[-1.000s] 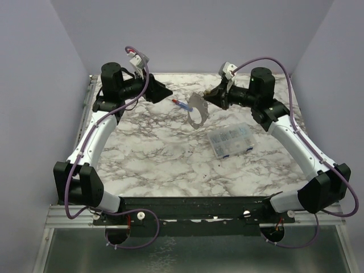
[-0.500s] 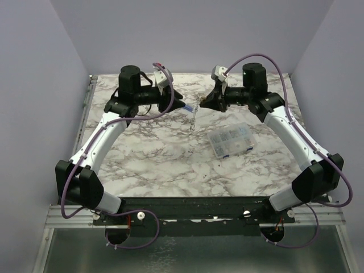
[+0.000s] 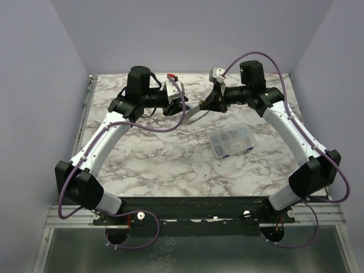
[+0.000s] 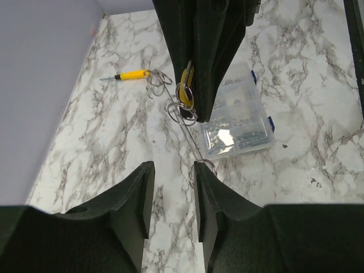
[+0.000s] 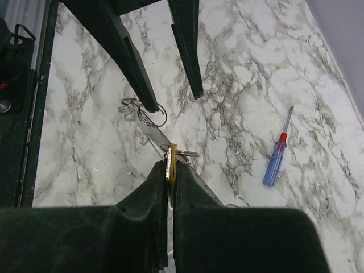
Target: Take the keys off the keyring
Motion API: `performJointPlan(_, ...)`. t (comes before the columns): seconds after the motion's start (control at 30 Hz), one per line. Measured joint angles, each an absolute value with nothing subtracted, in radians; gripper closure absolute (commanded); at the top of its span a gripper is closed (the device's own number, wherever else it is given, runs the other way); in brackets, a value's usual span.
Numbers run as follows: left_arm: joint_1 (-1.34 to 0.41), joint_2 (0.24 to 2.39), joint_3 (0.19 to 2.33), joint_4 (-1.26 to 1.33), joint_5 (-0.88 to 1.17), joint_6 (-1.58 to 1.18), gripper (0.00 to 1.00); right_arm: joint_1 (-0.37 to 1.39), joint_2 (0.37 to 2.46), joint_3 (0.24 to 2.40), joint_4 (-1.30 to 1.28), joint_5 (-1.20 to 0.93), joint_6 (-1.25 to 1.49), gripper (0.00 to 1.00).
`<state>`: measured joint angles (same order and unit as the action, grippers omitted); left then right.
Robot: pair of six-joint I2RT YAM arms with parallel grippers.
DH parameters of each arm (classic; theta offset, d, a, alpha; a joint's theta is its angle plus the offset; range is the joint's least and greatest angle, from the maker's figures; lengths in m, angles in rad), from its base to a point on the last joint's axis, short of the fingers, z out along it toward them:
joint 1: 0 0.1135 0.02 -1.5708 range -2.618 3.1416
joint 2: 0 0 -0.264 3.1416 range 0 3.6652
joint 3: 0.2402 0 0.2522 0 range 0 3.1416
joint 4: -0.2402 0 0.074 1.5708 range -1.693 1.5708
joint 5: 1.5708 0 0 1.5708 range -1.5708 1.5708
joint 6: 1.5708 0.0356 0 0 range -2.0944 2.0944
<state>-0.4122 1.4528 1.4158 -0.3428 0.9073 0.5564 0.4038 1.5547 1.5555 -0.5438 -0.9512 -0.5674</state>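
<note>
My right gripper (image 5: pixel 172 166) is shut on the yellow-tan keys (image 5: pixel 171 152), edge-on between its pads above the table. The keys hang from small wire rings (image 5: pixel 151 115) on the grey keyring band (image 5: pixel 154 135), which slants away from the jaws. My left gripper (image 4: pixel 172 169) is open and faces the right one. Its right fingertip (image 4: pixel 200 170) touches a small ring at the band's far end; nothing lies between its pads. In the top view the keyring (image 3: pixel 194 111) spans the gap between the left gripper (image 3: pixel 181 107) and the right gripper (image 3: pixel 204 104). In the left wrist view the keys (image 4: pixel 185 86) stick out of the right gripper's jaws.
A clear compartment box (image 3: pixel 230 140) lies right of centre, also in the left wrist view (image 4: pixel 236 125). A blue-and-red stick (image 5: pixel 277 153) lies on the marble. A yellow-handled tool (image 4: pixel 132 74) lies near the back wall.
My left arm swung right and brought its open gripper up to the keyring. My right gripper turned the keyring from flat to edge-on and shifted slightly left.
</note>
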Motion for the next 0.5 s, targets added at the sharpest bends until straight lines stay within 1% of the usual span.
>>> performJointPlan(0.33,-0.435,1.457,1.475,-0.353,0.901,0.672,0.62,0.404,1.605,1.666,-0.707,-0.991,-0.759,0.99)
performJointPlan(0.5,-0.45,1.459,1.475,-0.378,0.9,0.71,0.62,0.404,1.61,1.669,-0.76,-0.998,-0.838,0.99)
